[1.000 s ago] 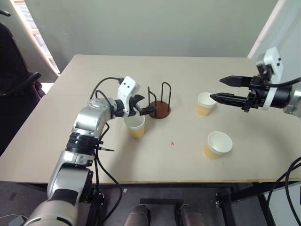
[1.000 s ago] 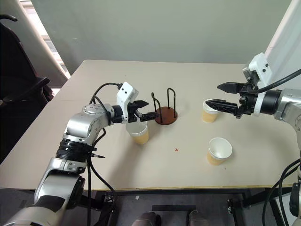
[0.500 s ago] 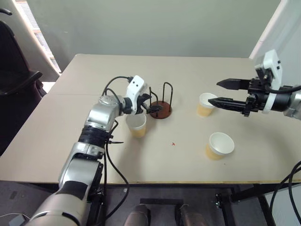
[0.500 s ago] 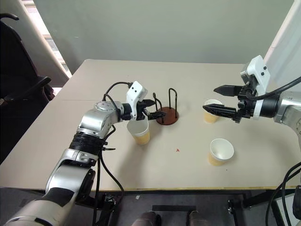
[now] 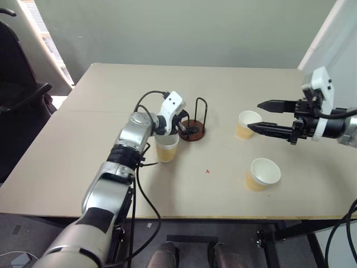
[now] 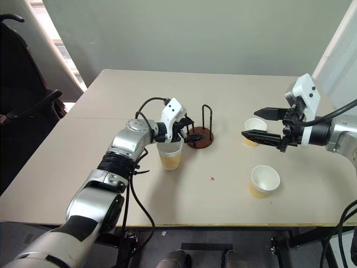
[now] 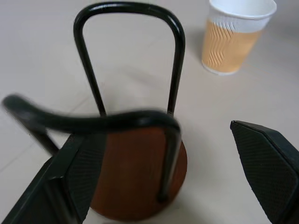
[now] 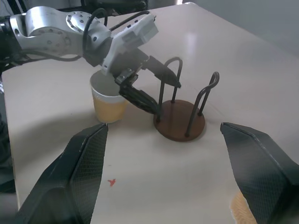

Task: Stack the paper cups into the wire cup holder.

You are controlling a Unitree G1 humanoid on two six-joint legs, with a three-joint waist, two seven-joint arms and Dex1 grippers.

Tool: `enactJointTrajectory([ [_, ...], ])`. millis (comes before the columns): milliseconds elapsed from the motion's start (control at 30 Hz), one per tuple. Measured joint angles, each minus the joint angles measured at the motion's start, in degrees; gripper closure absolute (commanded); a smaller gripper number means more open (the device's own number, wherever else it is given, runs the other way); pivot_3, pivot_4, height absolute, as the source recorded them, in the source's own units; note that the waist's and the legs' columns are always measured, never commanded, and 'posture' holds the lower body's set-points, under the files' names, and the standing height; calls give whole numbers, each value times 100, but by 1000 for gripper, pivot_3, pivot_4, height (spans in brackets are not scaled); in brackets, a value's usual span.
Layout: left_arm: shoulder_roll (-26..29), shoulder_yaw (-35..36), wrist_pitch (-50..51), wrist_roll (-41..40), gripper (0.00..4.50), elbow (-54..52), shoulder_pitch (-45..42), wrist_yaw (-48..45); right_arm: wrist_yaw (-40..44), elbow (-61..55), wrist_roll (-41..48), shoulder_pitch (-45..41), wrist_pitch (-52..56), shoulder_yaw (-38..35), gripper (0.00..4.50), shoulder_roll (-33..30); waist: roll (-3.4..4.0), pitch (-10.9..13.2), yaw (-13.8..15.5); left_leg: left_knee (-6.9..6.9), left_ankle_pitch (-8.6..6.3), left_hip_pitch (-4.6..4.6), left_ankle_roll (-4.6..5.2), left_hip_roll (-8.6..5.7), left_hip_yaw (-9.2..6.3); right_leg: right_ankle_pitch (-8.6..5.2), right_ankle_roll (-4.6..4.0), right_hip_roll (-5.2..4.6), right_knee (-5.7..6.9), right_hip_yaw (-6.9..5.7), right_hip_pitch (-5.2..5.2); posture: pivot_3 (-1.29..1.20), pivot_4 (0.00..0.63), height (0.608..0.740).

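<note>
**Head views.** The cup holder [image 5: 192,127] stands at centre frame on the counter [image 5: 83,145], with nothing in it. One paper cup [image 5: 167,146] sits just left of and below it. A second cup [image 5: 246,123] is at right of centre, and a third cup [image 5: 261,172] lies lower right. The left gripper [image 6: 186,129] reaches over the near cup, jaws spread, its tips at the holder's nearer wire loop. Whether they touch the wire cannot be told. The right gripper [image 5: 266,116] hovers beside the second cup, jaws spread and holding nothing.

**Left wrist view.** The holder's brown base [image 7: 135,172] occupies lower centre, and one black loop [image 7: 128,9] rises at upper centre. The other loop crosses mid-frame, blurred. The two finger pads [image 7: 268,163] flank the base, wide apart. The second cup [image 7: 233,37] stands at upper right.

**Right wrist view.** The holder [image 8: 180,123] is at centre, and the near cup [image 8: 108,100] at centre left under the left arm.

**Procedure, as judged.** No cup is stacked yet. If the step is to steady the holder, close on one loop low down, near the base, so that it cannot tip. Keep the left forearm clear of the near cup's rim. Bring each cup down vertically between the loops.
</note>
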Motion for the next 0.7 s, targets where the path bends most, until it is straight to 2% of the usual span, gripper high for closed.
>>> enactJointTrajectory([
  [167, -26, 0, -5, 51, 0, 12, -15, -50, -45, -69, 75, 26, 16, -42, 514, -43, 0, 0, -7, 0, 0, 3, 0, 1, 16, -1, 6, 0, 0, 7, -1, 0, 150, 740],
  [400, 313, -3, 134, 119, 0, -460, 20, -291, -53, -68, 117, 28, 9, -42, 514, -82, 0, 0, -16, 2, -1, 6, 0, 2, 33, -2, 11, 0, 0, 16, -2, 0, 150, 740],
  [700, 403, 6, 383, 125, 0, -666, 182, -284, -26, 33, 112, 21, -81, -37, 514, -85, 0, 0, -1, 8, -4, 4, 7, 1, 43, -4, 16, -10, -1, 18, -2, 0, 150, 740],
])
